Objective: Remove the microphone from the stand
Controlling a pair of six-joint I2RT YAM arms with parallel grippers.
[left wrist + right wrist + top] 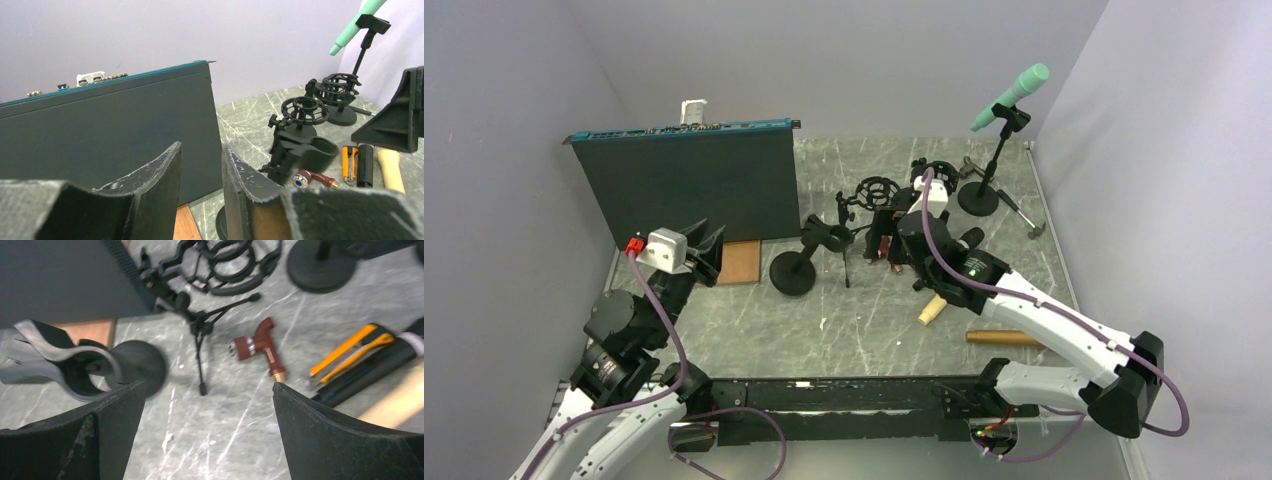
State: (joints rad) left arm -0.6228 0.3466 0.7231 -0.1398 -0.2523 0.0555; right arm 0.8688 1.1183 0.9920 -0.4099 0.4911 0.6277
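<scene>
The mint-green microphone (1014, 93) sits tilted in the clip of a black stand (994, 160) with a round base, at the back right of the table. It also shows in the left wrist view (352, 30), far off at the top right. My right gripper (884, 240) is wide open and empty (207, 387), high over the table's middle, well short and left of the stand. My left gripper (709, 255) is slightly open and empty (200, 150), at the left in front of the dark panel.
A dark teal panel (689, 180) stands at the back left, with a wooden block (739, 262) at its foot. An empty clip stand (809, 250), two shock mounts (876, 192), a red nozzle (260, 345), a yellow knife (345, 352) and wooden handles (1004, 338) lie mid-table.
</scene>
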